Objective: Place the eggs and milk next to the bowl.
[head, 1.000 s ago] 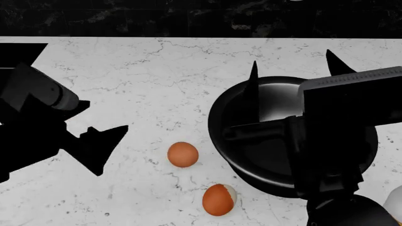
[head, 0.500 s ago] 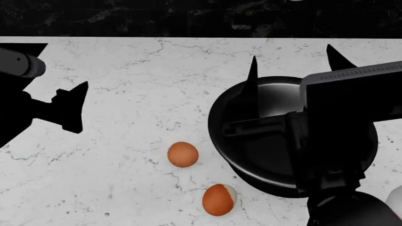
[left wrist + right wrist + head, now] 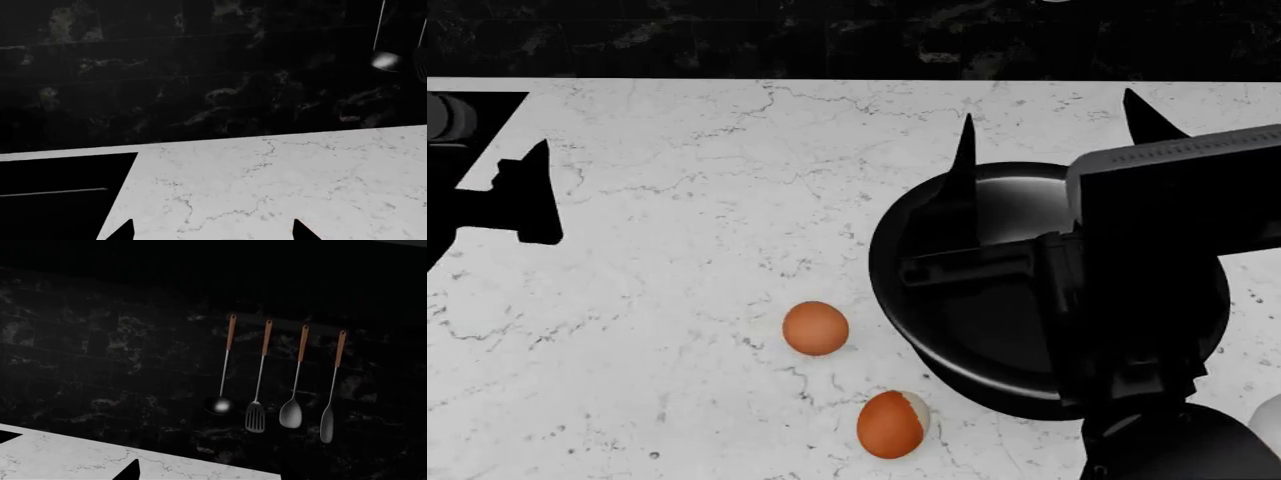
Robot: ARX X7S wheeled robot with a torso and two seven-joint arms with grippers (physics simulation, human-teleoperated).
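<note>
Glossy black bowl [image 3: 1014, 300]; matt orange-brown eggs [image 3: 815, 328]; veined white marble counter [image 3: 721, 180]; wood-handled metal utensils [image 3: 280, 375].

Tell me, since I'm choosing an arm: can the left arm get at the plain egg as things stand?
Probably yes. The plain egg lies on bare marble countertop, apart from the bowl; the left gripper has only open counter between them.

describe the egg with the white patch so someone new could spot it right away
Start at the big black bowl on the white marble counter. Two orange-brown eggs lie apart beside it, toward the robot's left. The patched egg is the nearer one, with a whitish patch on its bowl-facing side; the other egg is plain.
</note>
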